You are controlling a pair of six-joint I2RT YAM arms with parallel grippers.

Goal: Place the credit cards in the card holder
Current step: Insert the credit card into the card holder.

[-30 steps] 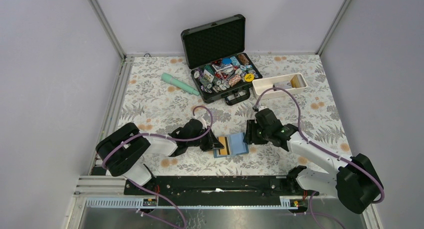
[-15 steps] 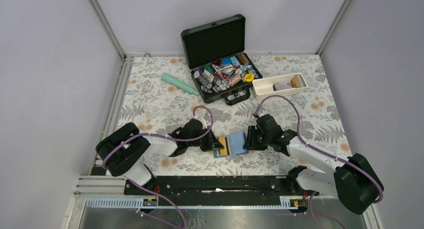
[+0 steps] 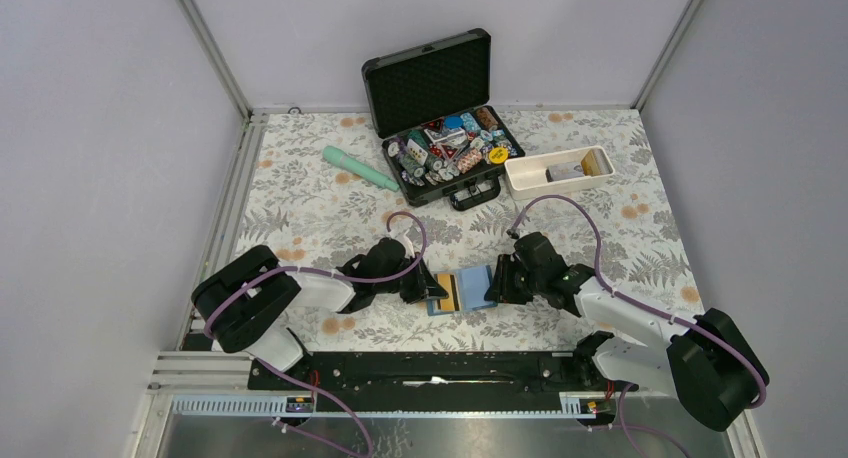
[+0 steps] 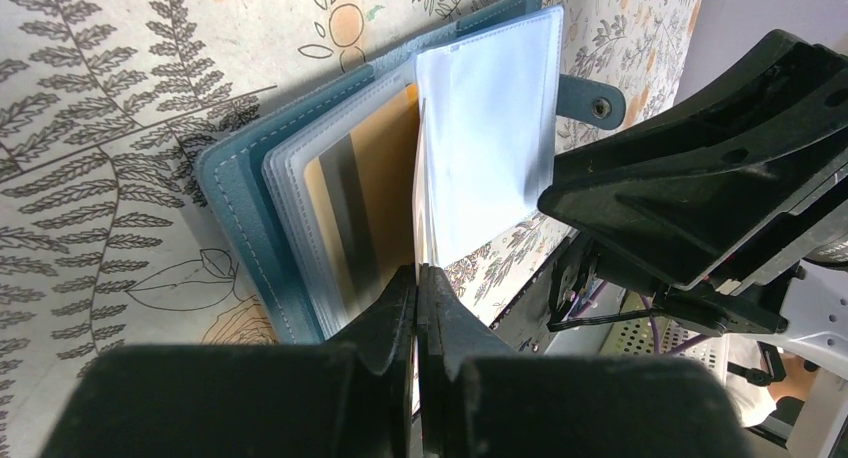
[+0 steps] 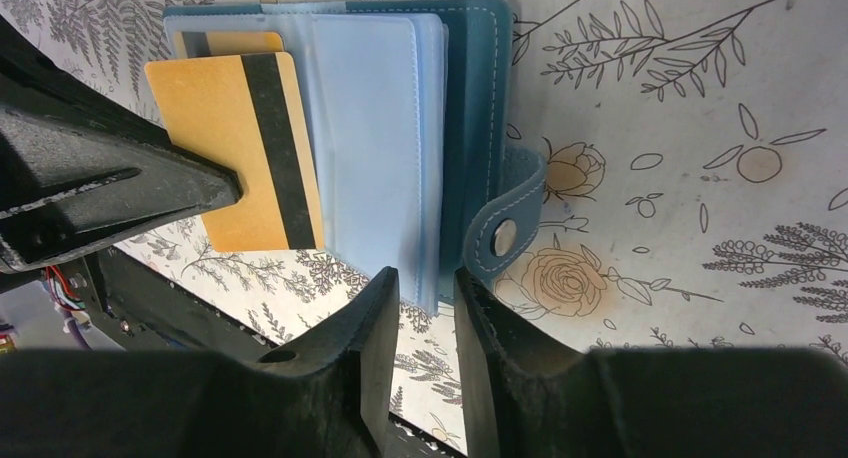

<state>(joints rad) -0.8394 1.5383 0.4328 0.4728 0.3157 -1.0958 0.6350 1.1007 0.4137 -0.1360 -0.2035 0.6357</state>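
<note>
Leaf-and-flower-printed tabletop point(image 3: 300, 208) enclosed by plain grey walls point(image 3: 90, 178). Near centre, the teal-blue folding card holder point(image 5: 470, 128) lies open. The left gripper point(image 4: 418, 278) pinches an orange-gold, dark-striped plastic credit card point(image 5: 200, 148) at the holder's left edge. The right gripper point(image 5: 428, 288) straddles its leaves, grip indeterminable.

Card holder point(image 5: 470, 98): matt leather-like stitched cover; glossy translucent plastic sleeves point(image 5: 365, 108). Orange-gold card point(image 5: 215, 128): smooth plastic. Bench point(image 5: 700, 98): matt printed covering.

High rear overview of the table point(image 3: 300, 178); close wrist views from opposite sides of one card holder point(image 4: 240, 208)
</note>
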